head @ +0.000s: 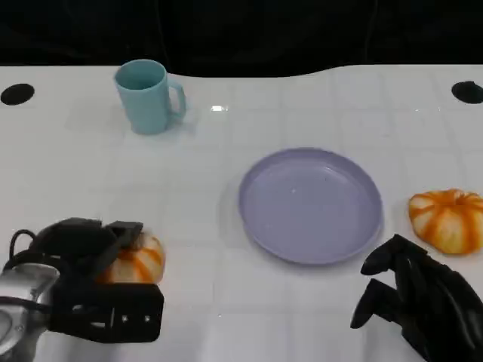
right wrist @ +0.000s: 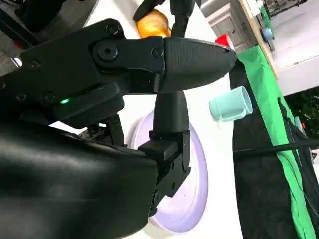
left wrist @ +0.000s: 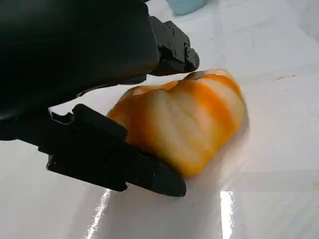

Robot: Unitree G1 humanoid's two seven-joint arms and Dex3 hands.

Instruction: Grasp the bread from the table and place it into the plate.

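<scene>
An orange-and-white striped bread [head: 139, 260] lies on the white table at the lower left. My left hand [head: 90, 279] is closing around it, with black fingers [left wrist: 124, 164] along one side of the bread [left wrist: 184, 119] and others along its opposite side; the bread rests on the table. The lavender plate [head: 309, 204] sits empty in the middle, to the right of that bread. My right hand [head: 419, 294] hangs at the lower right with its fingers apart and nothing in them, just past the plate's near right rim. The right wrist view shows the plate [right wrist: 197, 199] beneath that hand [right wrist: 124, 99].
A second striped bread [head: 447, 219] lies at the right edge, just beyond my right hand. A light blue mug [head: 146, 96] stands at the far left. Black round holes [head: 16, 93] mark the table's far corners. Bare table lies between the left bread and the plate.
</scene>
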